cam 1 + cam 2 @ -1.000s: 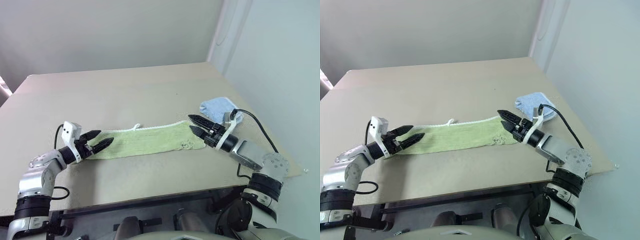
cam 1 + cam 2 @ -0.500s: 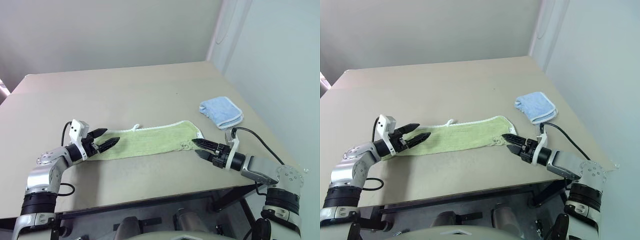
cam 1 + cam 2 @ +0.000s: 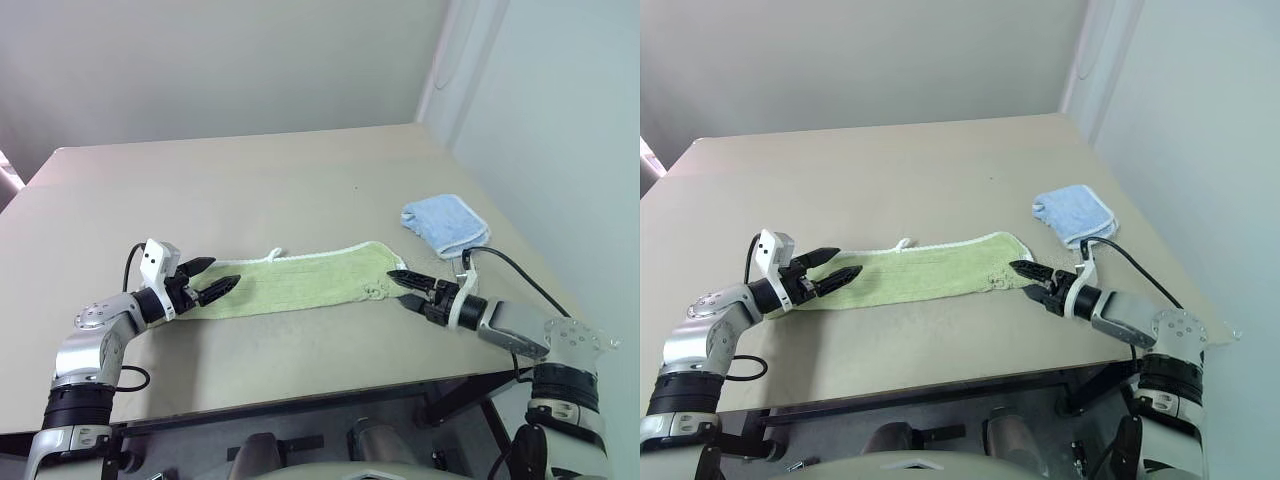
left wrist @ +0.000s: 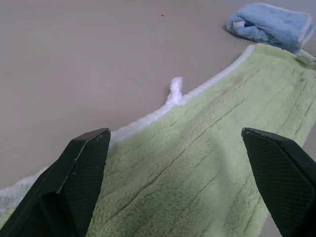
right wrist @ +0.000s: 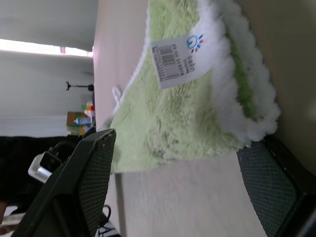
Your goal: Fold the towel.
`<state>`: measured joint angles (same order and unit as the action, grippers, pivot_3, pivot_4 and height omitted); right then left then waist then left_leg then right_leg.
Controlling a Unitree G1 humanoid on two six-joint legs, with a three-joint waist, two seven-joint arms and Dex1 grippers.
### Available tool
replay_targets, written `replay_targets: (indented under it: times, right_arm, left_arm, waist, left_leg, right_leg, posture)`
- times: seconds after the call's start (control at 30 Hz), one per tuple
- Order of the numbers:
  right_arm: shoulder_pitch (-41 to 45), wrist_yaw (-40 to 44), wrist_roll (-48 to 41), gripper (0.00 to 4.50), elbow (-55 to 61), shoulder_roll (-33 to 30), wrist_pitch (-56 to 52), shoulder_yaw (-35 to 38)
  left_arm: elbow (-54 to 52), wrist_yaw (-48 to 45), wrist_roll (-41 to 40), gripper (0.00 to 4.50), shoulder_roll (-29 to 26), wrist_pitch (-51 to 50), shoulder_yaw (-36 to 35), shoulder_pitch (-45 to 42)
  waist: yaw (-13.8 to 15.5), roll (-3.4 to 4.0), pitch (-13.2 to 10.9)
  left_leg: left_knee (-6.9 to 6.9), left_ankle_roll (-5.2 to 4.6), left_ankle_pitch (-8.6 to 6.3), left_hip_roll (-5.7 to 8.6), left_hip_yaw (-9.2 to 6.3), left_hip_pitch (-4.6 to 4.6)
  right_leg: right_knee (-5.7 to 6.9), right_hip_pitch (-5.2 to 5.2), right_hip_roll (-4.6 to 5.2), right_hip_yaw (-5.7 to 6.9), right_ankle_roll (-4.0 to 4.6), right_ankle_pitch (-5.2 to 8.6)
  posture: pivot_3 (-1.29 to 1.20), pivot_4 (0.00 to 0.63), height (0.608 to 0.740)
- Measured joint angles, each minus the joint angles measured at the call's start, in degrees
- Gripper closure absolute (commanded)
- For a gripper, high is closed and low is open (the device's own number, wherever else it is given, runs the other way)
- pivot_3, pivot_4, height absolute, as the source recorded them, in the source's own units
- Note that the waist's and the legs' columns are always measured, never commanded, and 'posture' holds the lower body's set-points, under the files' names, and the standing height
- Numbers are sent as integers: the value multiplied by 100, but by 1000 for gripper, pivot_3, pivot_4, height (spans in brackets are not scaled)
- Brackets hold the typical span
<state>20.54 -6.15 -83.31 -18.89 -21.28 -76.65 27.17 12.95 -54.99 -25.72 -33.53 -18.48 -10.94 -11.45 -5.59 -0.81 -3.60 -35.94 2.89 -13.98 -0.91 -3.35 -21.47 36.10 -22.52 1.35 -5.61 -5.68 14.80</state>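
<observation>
The towel lies as a long light green strip across the near part of the table, white trim and a small white loop on its far edge. My left gripper is open at the strip's left end, its fingers spread wide just over the ribbed terry. At the right end my right gripper is low and open. That end's white-trimmed corner, with a barcode label, sits between its fingers.
A smaller folded light blue towel lies at the table's right, just beyond my right arm. The beige table stretches far back, its near edge runs well behind my wrists, and a pale wall rises to the right.
My right gripper has dropped from above the towel's right end, near the blue towel, to table level at the near right corner. My left gripper has kept its place, still open.
</observation>
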Motion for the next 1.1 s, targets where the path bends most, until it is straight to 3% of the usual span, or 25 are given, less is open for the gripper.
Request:
replay_targets:
  times: [0.1,0.2,0.5,0.8,1.1]
  right_arm:
    - [73,92,166,577,-6,23,89,-3]
    - [109,133,311,1171,-5,104,146,-23]
    - [107,369,580,4474,123,291,250,-108]
    - [65,726,670,4474,5,122,442,121]
    - [-41,1996,1617,4474,-101,-881,821,62]
  left_arm:
    - [1,0,2,0,0,0,0,1]
    - [2,0,5,0,-4,-1,-2,2]
    - [26,18,17,0,-34,2,-34,12]
    - [193,24,47,0,-75,46,-109,14]
    - [337,24,139,0,-93,151,-114,8]
  waist:
    - [1,0,0]
    - [-2,0,0]
    - [-8,-5,3]
    - [12,-3,2]
    - [104,-1,1]
  left_leg:
    - [2,0,0,0,0,-2]
    - [14,0,0,0,-1,-2]
    - [31,0,0,-2,0,-2]
    - [27,0,0,1,0,-6]
    - [34,0,0,5,2,-11]
  right_leg:
    - [0,-2,0,-1,-1,0]
    - [0,-7,-1,-1,-1,0]
    - [-3,-15,-9,-6,-1,-1]
    - [-11,-10,-6,-9,-1,0]
    - [-21,-14,-5,-9,-5,1]
  posture:
    - [0,0,740]
    - [0,0,740]
    - [0,0,740]
    - [0,0,740]
    - [0,0,740]
